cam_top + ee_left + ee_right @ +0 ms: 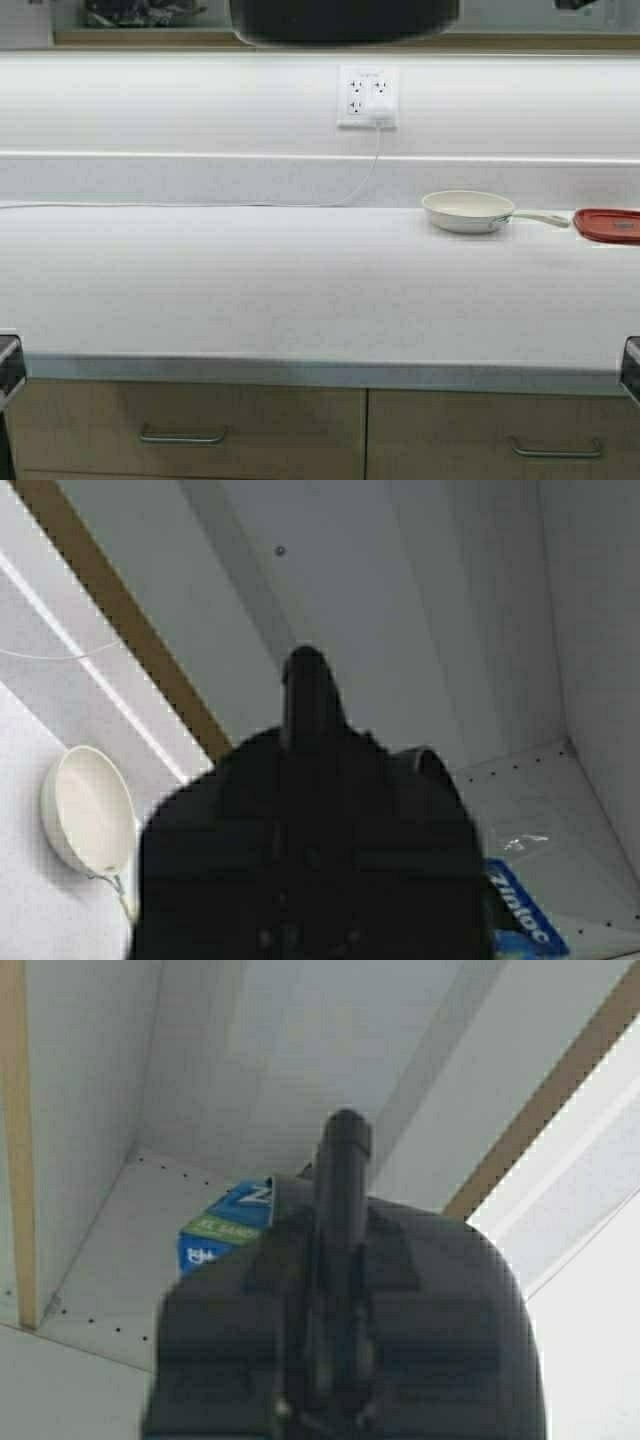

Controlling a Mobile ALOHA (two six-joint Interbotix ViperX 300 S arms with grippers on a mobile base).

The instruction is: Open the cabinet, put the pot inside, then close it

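The black pot (345,20) hangs high above the counter at the top edge of the high view, level with the cabinet's lower edge (120,38). My dark grippers fill the lower part of both wrist views (300,860) (350,1320). My left gripper (305,680) and right gripper (343,1140) each hold the pot from a side, one dark finger lying over its rim. Neither gripper shows in the high view. The cabinet stands open, and its grey interior (420,600) (300,1050) lies just beyond the pot. Its doors are out of view, apart from a tan edge (12,1140).
A blue box (520,910) (225,1225) sits inside the cabinet near a back corner. On the white counter (250,290) are a cream frying pan (470,211) and a red lid (608,224). A wall outlet (367,97) has a cable. Tan drawers (180,430) are below.
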